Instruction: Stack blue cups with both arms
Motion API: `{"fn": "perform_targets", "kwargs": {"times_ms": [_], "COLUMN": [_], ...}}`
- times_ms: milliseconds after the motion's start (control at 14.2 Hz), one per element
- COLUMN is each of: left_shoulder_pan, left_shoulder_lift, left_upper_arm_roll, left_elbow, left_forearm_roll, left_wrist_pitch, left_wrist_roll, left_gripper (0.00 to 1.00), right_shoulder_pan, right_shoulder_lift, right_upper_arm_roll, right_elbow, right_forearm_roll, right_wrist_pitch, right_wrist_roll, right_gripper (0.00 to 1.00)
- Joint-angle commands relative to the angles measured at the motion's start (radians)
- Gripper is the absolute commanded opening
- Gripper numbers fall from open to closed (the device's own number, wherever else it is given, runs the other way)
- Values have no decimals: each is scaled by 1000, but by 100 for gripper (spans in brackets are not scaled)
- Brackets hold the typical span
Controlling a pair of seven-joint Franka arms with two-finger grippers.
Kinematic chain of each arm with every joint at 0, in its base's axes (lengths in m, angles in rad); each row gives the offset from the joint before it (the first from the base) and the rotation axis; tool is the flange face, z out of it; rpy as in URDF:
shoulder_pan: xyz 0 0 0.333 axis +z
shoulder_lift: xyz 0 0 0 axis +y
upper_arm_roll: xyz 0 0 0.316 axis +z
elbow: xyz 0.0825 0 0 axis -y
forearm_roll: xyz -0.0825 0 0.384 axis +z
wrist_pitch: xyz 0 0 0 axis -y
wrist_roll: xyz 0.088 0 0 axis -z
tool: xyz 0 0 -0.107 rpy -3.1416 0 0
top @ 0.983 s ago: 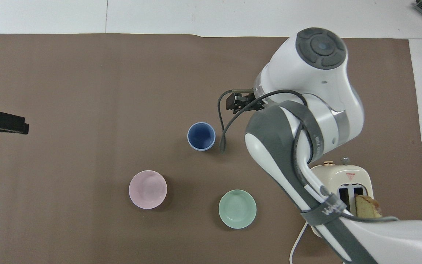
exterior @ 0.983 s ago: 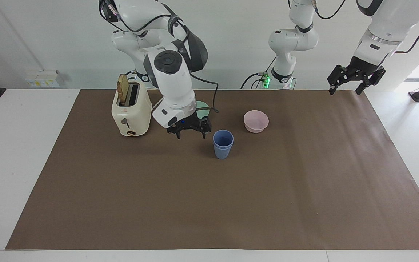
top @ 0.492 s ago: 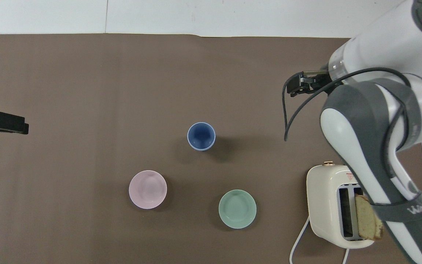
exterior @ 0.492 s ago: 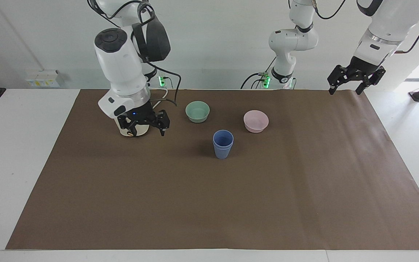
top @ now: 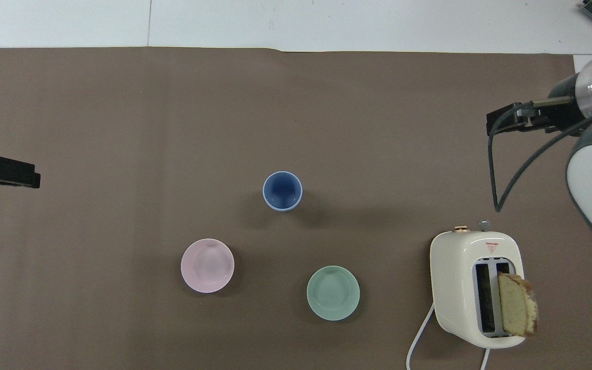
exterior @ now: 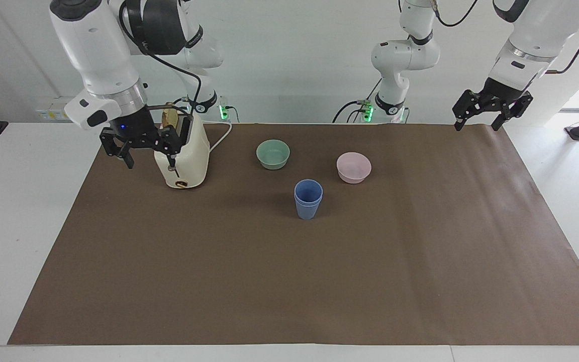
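Note:
The two blue cups (exterior: 308,198) stand upright near the middle of the brown mat, one nested inside the other, with two rims showing. From overhead the blue cups (top: 282,191) read as a single dark-blue mouth. My right gripper (exterior: 150,160) hangs open and holds nothing, up in the air beside the toaster, over the mat's edge toward the right arm's end. In the overhead view the right gripper (top: 501,119) shows at that same end. My left gripper (exterior: 476,126) waits open, raised over the mat's side at the left arm's end. Only the black tip of the left gripper (top: 3,172) shows overhead.
A cream toaster (exterior: 183,156) with a slice of bread in one slot stands at the right arm's end. A pale green bowl (exterior: 273,154) and a pale pink bowl (exterior: 353,167) sit nearer to the robots than the cups.
The right arm has swung away from beside the cups, past the toaster, toward its own end of the table and risen. The cups and the left arm have stayed put.

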Motion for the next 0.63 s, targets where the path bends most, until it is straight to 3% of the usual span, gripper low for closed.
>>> {"fn": "perform_targets", "kwargs": {"times_ms": [0, 562], "left_shoulder_pan": [6, 6], "left_shoulder_lift": [-7, -7], "left_upper_arm_roll": [0, 0], "left_elbow": [7, 7], "left_forearm_roll": [-9, -7], "left_wrist_pitch": [-20, -20], "left_wrist_roll": [11, 11], "left_gripper": [100, 100], "right_shoulder_pan": [-14, -19], "right_shoulder_lift": [-34, -56], "right_upper_arm_roll": [4, -47], "right_elbow": [-11, -15], "right_forearm_roll": [-13, 7], "right_wrist_pitch": [-17, -21], "right_wrist_roll": [-20, -20], "right_gripper": [100, 100]}}
